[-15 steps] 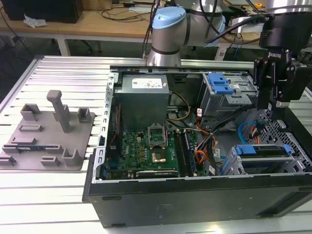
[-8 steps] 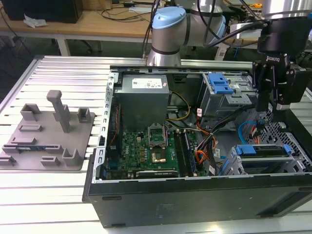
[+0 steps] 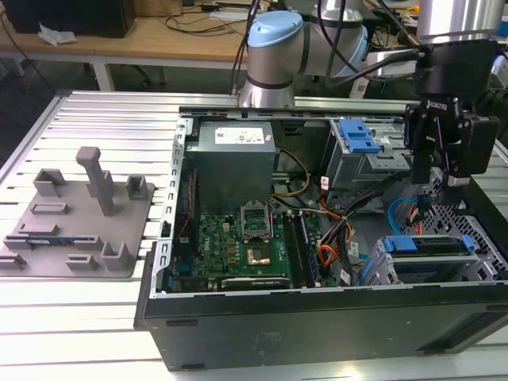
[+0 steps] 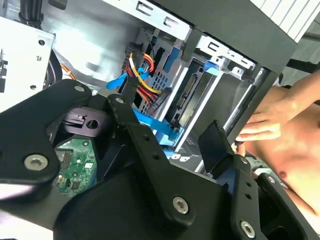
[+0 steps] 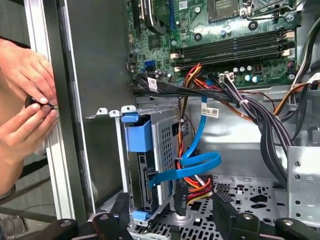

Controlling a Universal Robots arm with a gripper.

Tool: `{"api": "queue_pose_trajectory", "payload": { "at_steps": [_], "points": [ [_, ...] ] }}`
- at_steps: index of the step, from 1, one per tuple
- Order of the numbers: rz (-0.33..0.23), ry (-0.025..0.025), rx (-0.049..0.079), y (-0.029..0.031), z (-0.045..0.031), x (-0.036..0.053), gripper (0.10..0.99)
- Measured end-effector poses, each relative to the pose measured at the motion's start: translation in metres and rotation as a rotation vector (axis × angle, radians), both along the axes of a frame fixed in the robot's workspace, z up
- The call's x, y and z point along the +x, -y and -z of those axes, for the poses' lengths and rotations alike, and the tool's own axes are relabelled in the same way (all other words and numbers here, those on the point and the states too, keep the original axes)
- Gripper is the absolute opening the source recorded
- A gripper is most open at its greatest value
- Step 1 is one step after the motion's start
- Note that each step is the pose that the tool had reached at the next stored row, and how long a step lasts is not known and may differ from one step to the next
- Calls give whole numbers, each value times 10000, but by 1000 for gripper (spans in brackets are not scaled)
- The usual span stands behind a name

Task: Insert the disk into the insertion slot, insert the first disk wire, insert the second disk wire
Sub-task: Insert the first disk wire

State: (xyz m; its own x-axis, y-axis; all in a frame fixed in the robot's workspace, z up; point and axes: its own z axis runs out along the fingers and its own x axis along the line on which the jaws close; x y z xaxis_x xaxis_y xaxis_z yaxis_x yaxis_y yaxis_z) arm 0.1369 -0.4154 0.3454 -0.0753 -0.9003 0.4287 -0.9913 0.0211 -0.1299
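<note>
Ribbed aluminium worktop (image 3: 79, 317) carries the opened computer case (image 3: 317, 333), and at its four-o'clock corner in the exterior view the disk (image 3: 432, 255) already sits in the insertion slot (image 3: 379, 270), gripper (image 3: 435, 181) hovering released just above, jaws spread wide, likely to straddle the wire connector (image 5: 180, 199).

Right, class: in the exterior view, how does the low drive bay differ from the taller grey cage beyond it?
The taller cage stands higher than the low bay. The cage carries a blue latch on top; the bay holds the blue-framed disk. The cage sits deeper in the computer case, the bay by its near wall. Both are grey sheet metal, at the exterior view's right.
</note>
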Motion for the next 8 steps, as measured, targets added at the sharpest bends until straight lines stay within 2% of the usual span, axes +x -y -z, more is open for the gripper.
{"api": "queue_pose_trajectory", "payload": {
  "at_steps": [3, 4, 5, 6, 7, 8],
  "points": [
    [1, 0, -55, -2, 64, 0, 745],
    [1, 0, -86, -6, 83, -1, 678],
    [0, 0, -176, -23, 93, -1, 678],
    [-5, 1, -287, -49, 95, 0, 608],
    [-9, 1, -372, -73, 95, -1, 608],
    [-14, 1, -392, -76, 95, -1, 608]
  ]
}}
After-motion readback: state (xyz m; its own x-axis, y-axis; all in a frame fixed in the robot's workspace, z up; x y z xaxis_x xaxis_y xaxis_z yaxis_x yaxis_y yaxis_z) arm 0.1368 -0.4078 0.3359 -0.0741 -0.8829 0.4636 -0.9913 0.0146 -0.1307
